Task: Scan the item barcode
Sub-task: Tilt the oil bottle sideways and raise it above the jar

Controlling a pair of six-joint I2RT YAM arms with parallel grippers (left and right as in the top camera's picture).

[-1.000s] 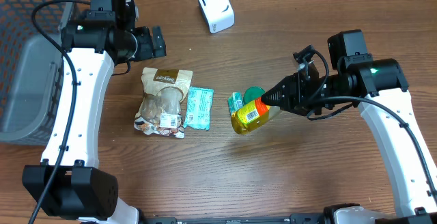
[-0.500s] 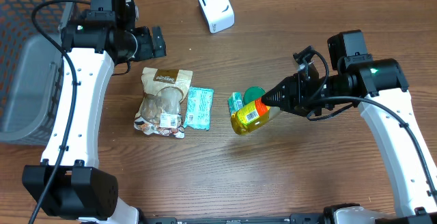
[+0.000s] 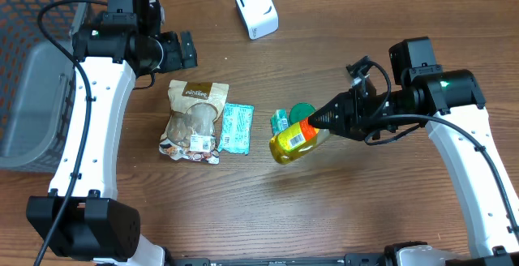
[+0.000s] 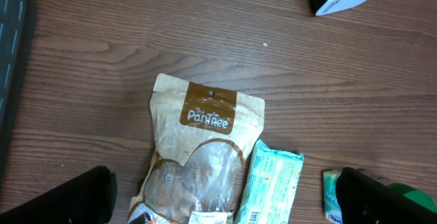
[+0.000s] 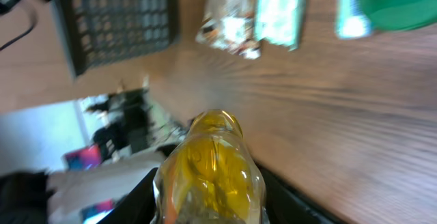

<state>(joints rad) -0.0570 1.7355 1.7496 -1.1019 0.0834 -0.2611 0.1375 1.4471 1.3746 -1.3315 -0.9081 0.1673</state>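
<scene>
A flat packet (image 3: 237, 128) is laid just right of the snack pouch (image 3: 195, 118). A basket (image 3: 24, 23) is set well to the pouch's left, a scanner (image 3: 256, 10) behind and right of it, and a bottle (image 3: 295, 141) farther right, past the packet.

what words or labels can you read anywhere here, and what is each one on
"The PanTree": brown label on the snack pouch.
green wrapper: print too small to read.
yellow bottle: label with a barcode, text too small to read.
</scene>
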